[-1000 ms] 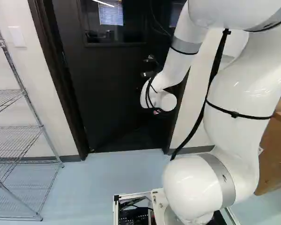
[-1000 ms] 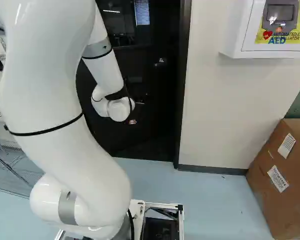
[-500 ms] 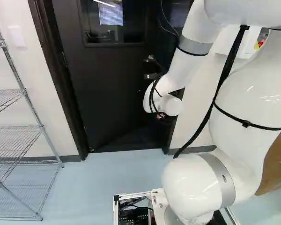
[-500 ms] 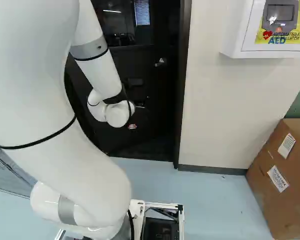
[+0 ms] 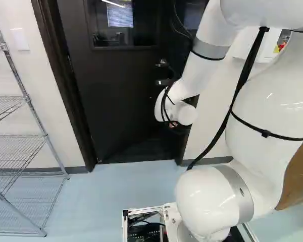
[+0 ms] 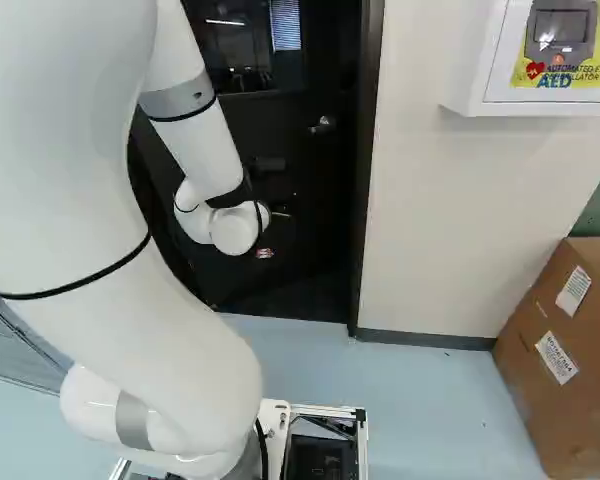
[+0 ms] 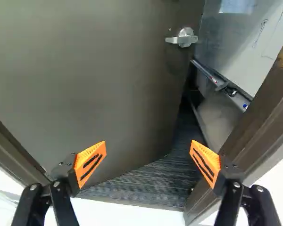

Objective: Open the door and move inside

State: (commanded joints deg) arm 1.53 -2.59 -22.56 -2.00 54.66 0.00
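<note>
Black door: straight ahead of the base, ajar and swung away from the robot; the wrist view shows a gap between its free edge and the brown door frame.
Door window: in the upper part of the door, striped blinds showing in the pane.
Lever handle: silver, near the door's free edge; in the wrist view, ahead of the gripper and well apart from it.
Gripper: fingers spread wide, orange pads facing each other, the lower door and dark ribbed floor showing between them.
White arm: reaching forward, its wrist in front of the doorway, below handle height.
Whiteboard: seen through the gap, marker tray along its lower edge.
Wire shelf: at the left of the left base view, beside the doorway wall.
Cardboard box: on the pale blue floor, at the right of the right base view.
White wall cabinet: above the box, on the wall.
</note>
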